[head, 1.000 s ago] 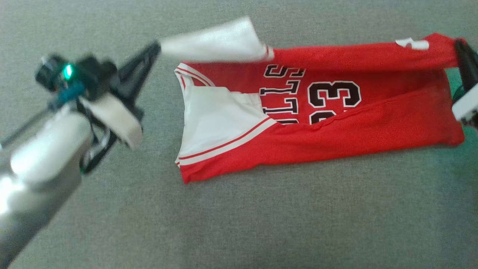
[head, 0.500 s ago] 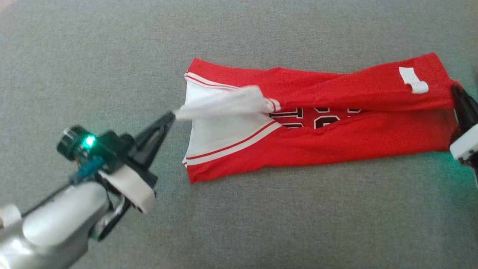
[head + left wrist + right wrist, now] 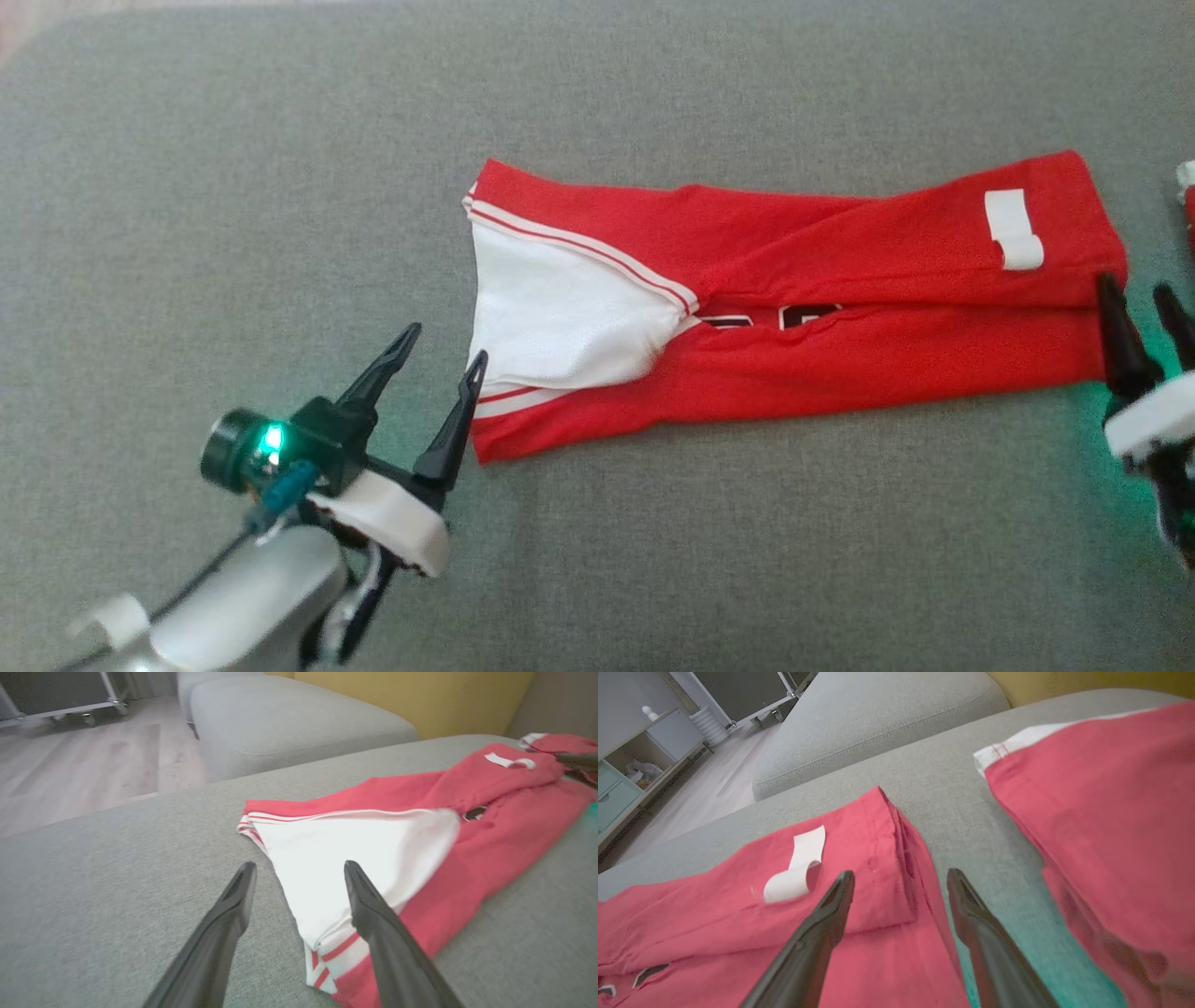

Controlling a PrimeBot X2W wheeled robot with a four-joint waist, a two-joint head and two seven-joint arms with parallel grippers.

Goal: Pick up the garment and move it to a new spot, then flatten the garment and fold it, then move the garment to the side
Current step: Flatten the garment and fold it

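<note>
Two claws, both spread and empty. Left claw (image 3: 446,343), lower left of frame, sits just beside the white-panelled end of the jersey (image 3: 794,373); right claw (image 3: 1133,284), right edge, at the hem end. Jersey lies mid-frame on grey cushion (image 3: 280,187), long axis left–right, one claw per end.
</note>
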